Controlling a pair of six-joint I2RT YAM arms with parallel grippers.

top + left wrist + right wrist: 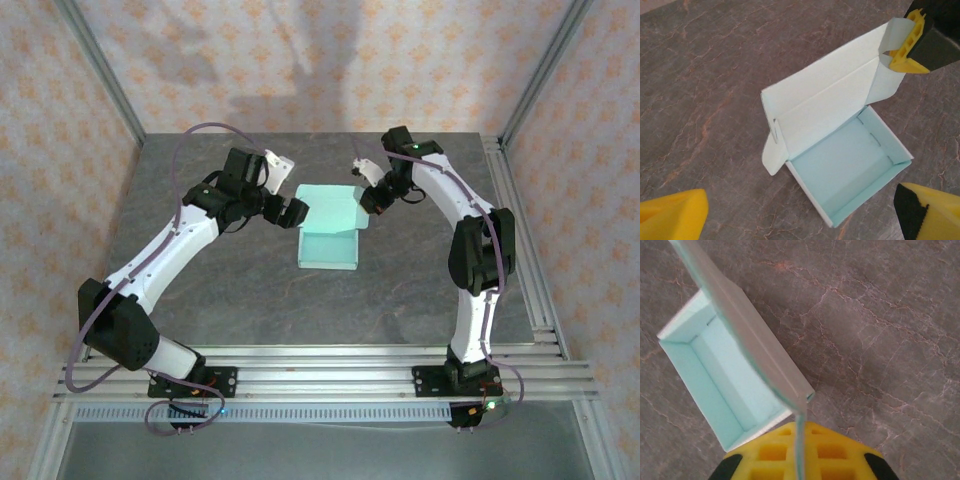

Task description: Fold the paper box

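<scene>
Box (328, 228): mid-bench (250, 300), tray formed, lid raised.
Right fingers (910, 45): pinching the lid's side flap.
Left fingers (670, 215): spread wide, just beside the box.
Risk: pulling may crease the thin flap, and the unheld tray could slide.

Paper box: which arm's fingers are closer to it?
Right. The right fingers clamp a lid flap of the paper box; the left fingers hover open by its left edge, not touching.
</scene>
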